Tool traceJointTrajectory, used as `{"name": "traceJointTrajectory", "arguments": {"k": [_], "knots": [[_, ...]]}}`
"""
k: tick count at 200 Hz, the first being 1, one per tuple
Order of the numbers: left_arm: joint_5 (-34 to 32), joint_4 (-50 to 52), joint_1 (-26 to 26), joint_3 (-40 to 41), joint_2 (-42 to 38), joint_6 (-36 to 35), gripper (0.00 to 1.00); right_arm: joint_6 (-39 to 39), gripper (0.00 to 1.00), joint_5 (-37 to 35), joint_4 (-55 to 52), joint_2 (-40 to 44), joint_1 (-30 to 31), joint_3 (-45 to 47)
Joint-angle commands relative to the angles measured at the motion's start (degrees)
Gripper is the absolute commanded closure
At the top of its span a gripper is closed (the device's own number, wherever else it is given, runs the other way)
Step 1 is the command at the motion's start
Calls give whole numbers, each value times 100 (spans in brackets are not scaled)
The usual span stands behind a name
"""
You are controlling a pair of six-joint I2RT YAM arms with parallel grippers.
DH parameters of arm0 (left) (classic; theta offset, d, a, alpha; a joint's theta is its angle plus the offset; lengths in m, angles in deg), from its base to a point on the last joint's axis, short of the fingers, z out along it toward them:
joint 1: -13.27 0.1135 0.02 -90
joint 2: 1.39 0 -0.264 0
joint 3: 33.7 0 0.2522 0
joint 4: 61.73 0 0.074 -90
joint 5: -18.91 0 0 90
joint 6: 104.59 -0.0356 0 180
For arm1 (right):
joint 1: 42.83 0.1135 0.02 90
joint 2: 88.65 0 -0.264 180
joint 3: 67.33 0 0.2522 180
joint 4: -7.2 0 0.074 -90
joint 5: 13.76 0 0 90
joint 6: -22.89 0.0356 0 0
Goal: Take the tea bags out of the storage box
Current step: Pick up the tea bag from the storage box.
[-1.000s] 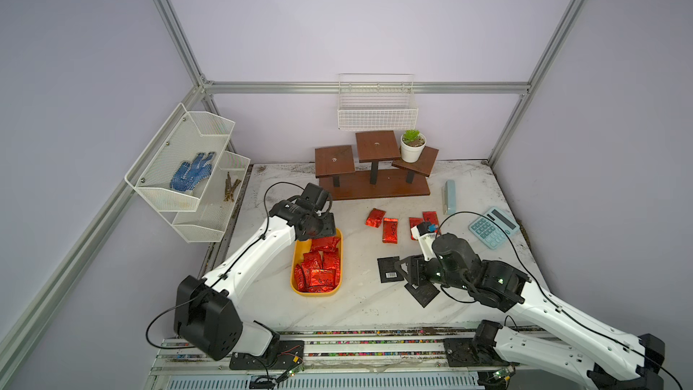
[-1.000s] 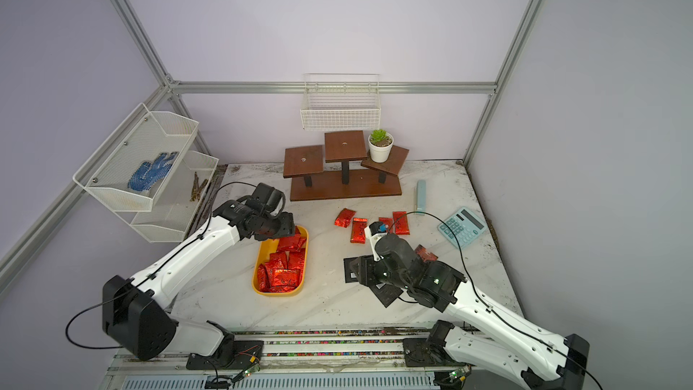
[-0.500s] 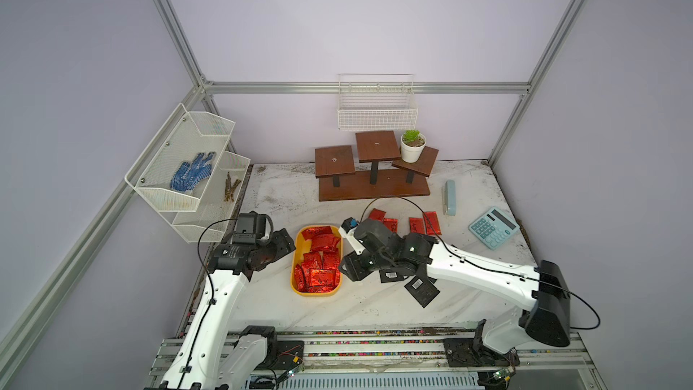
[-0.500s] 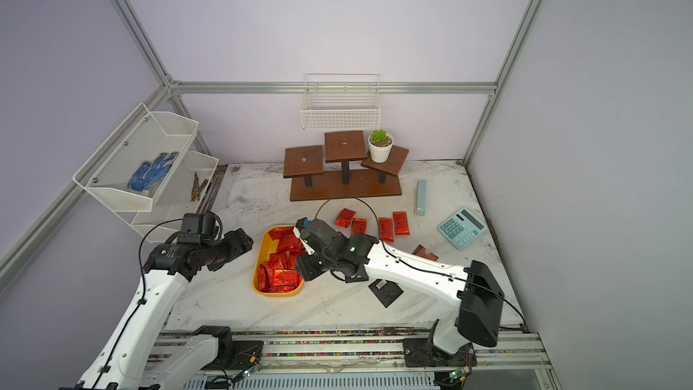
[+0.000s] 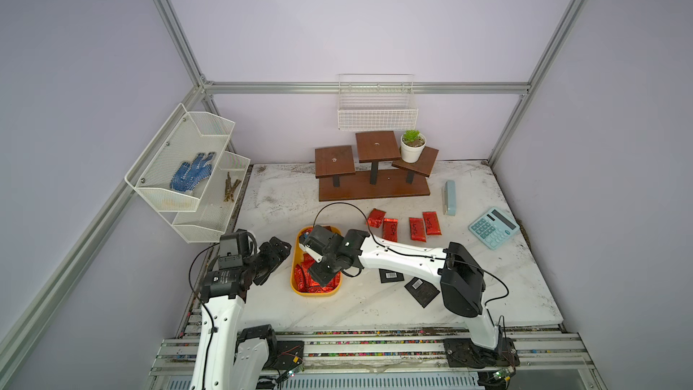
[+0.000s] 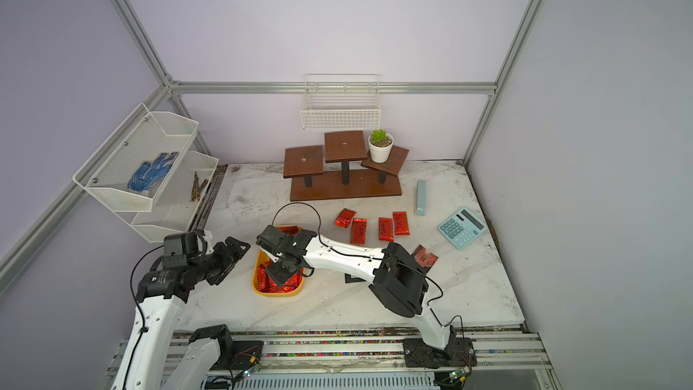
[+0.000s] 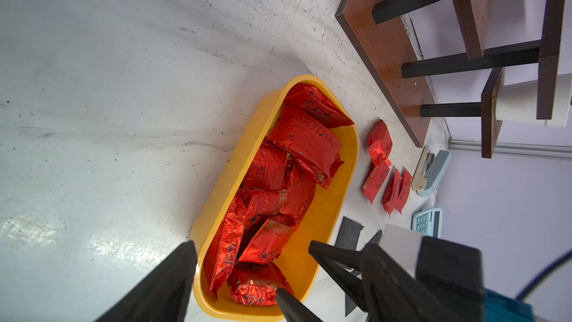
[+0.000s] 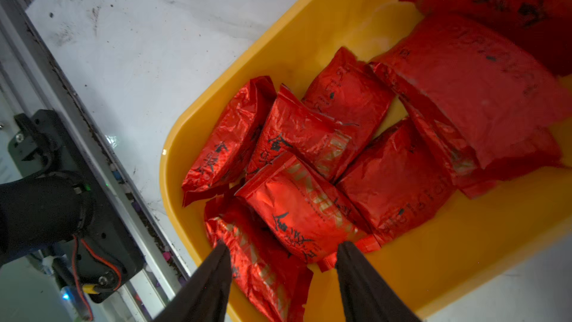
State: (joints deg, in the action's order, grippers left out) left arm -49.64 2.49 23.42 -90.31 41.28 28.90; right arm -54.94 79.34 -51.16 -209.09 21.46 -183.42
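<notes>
Right end effector (image 8: 282, 246) gapes above tea bags (image 8: 297, 137) in storage box (image 8: 309, 35).

Walls (image 5: 337, 13): plain pale lilac, back + both sides.
Frame (image 5: 367, 88): alu bars at corners, 1 crossbar behind stand.
Table (image 5: 285, 189): white marble-look top, grimy, dark specks.
Stand (image 5: 373, 185): brown wood, 3 small shelves on black legs, at back of table.
Plant pot (image 5: 412, 148): white, on stand's lowest shelf.
Wire basket (image 5: 377, 114): white, on back wall just above stand.
Mesh rack (image 5: 187, 170): white, 2 tiers, side wall, well apart from stand.
Light: soft, even.
</notes>
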Motion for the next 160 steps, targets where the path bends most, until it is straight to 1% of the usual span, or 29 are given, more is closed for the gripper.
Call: {"name": "traceJointTrajectory", "arguments": {"k": [1,19,20,22,36,40,47,58,70,101,160], "knots": [[269,-181,114,40,-174,191,14,-415,37,-382,-347,-167,54,-264],[331,-169,145,45,-221,205,13,-614,35,-691,-398,-238,49,-244],[332,-168,149,42,-223,205,13,-630,33,-698,-395,-241,49,-244],[335,-168,153,45,-222,204,13,-659,31,-727,-390,-242,48,-231],[359,-167,170,55,-267,244,11,-906,27,-793,-359,-242,61,-150],[368,-168,172,50,-289,260,11,-971,20,-794,-365,-251,58,-143],[393,-181,180,58,-305,290,11,-1089,15,-800,-357,-277,66,-122],[418,-175,180,43,-332,316,10,-1234,12,-795,-344,-304,94,-91],[421,-168,186,22,-355,321,10,-1367,10,-737,-321,-312,126,-40],[463,-112,198,-27,-373,335,9,-1528,9,-552,-235,-316,197,86],[326,-3,206,-193,-454,459,8,-1529,18,-502,-91,-615,221,66]]}}
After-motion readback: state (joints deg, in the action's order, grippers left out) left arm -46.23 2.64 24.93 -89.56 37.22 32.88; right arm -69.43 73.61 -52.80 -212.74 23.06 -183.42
